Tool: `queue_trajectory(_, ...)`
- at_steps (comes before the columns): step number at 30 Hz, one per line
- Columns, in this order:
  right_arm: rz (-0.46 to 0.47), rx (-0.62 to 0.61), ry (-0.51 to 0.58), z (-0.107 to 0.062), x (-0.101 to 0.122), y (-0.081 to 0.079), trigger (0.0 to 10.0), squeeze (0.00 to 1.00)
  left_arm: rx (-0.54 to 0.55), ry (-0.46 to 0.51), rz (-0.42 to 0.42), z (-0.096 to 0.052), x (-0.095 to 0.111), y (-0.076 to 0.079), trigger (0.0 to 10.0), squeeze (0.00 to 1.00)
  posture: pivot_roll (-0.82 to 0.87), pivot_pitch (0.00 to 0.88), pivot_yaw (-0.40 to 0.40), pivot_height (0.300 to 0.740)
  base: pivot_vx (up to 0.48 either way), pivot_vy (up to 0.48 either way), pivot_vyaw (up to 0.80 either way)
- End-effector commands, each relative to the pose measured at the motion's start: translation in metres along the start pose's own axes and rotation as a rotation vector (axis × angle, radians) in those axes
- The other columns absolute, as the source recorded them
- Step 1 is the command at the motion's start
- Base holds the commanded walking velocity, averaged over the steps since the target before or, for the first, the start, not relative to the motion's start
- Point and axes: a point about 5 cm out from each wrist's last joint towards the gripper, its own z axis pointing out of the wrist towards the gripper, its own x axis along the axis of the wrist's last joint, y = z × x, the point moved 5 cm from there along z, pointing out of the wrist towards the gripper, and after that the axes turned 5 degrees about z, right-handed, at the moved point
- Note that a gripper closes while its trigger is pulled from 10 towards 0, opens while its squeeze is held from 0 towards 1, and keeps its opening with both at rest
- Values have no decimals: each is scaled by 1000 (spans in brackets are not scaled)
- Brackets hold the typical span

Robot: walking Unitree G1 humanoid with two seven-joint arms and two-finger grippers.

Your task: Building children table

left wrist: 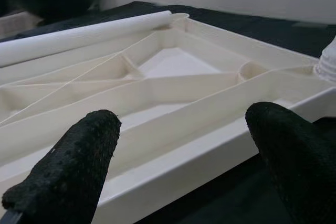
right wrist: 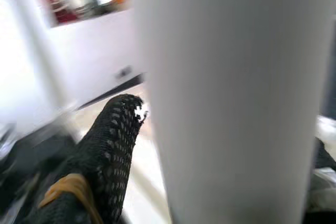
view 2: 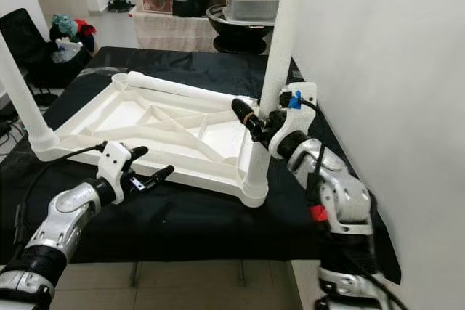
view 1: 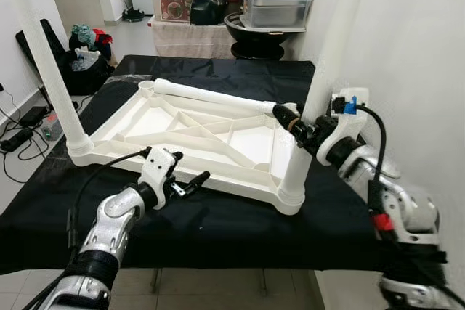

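Left eye view: white plastic table top [view 1: 196, 132] lies upside down on black cloth [view 1: 218, 226], ribs showing. Round white legs stand at near corners: right leg [view 1: 320, 92], left leg [view 1: 51, 78]. Third leg [view 1: 211, 95] lies along far edge. Right gripper [view 1: 294, 123] pinches right leg.

Left wrist view: left gripper [left wrist: 184, 161], bumpy black fingers [left wrist: 73, 166] spread, just before near edge.

Right wrist view: black finger [right wrist: 105, 156] pressed on smooth leg.

You saw the right wrist view blurred; the upright leg [right wrist: 236, 93] hid one finger, its top cropped.
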Motion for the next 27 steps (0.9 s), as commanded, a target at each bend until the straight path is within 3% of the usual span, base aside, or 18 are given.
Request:
queue_trajectory(1, -30, 164, -23, 3, 1, -21, 10000, 0, -50, 1, -13, -1, -1, 10, 10000, 0, 46, 0, -53, 740, 0, 0, 0)
queue_trajectory(6, -27, 200, -73, 2, -1, -11, 10000, 0, -101, -2, -8, -2, -2, 18, 10000, 0, 55, 0, -60, 740, 0, 0, 0)
queue_trajectory(7, 5, 238, -92, 3, -6, -15, 0, 0, -101, -6, -11, -3, -3, 18, 10000, 0, 57, 0, -62, 740, 0, 0, 0)
queue_trajectory(10, 31, 286, -110, 2, -11, -19, 0, 0, -102, -9, -12, -4, -4, 18, 10000, 0, 64, 0, -65, 740, 0, 0, 0)
queue_trajectory(13, 47, 257, -122, 3, -17, -15, 0, 0, -103, -12, -10, -5, -5, 18, 10000, 0, 68, 0, -66, 740, 0, 0, 0)
queue_trajectory(14, 56, 182, -135, 6, -22, -4, 0, 0, -103, -14, -11, -6, -5, 17, 10000, 0, 68, 0, -66, 740, 0, 0, 0)
queue_trajectory(16, 60, 131, -145, 7, -26, 4, 0, 0, -103, -16, -13, -7, -5, 17, 10000, 0, 68, 0, -66, 740, 0, 0, 0)
queue_trajectory(17, 61, 55, -156, 8, -30, 15, 0, 0, -105, -17, -13, -8, -5, 17, 10000, 0, 64, 0, -64, 740, 0, 0, 0)
queue_trajectory(18, 42, -113, -167, 8, -34, 39, 0, 0, -106, -18, -14, -8, -5, 17, 10000, 0, 64, 0, -64, 740, 0, 0, 0)
queue_trajectory(19, 42, -113, -167, 8, -34, 39, 0, 0, -106, -18, -14, -8, -5, 17, 10000, 0, 64, 0, -64, 740, 0, 0, 0)
queue_trajectory(20, 15, -313, -157, 3, -34, 65, 0, 0, -107, -18, -14, -8, -5, 17, 10000, 0, 64, 0, -64, 740, 0, 0, 0)
queue_trajectory(22, 32, -701, -65, -24, -30, 108, 0, 0, -105, -19, -16, -8, -5, 16, 10000, 0, 58, 0, -64, 740, 0, 0, 0)
queue_trajectory(24, 66, -896, 11, -47, -29, 118, 0, 0, -103, -20, -17, -8, -5, 16, 10000, 0, 57, 0, -61, 740, 0, 0, 0)
queue_trajectory(27, 79, -974, 45, -57, -34, 108, 0, 0, -94, -20, -13, -8, -6, 16, 10000, 0, 54, 0, -60, 740, 0, 0, 0)
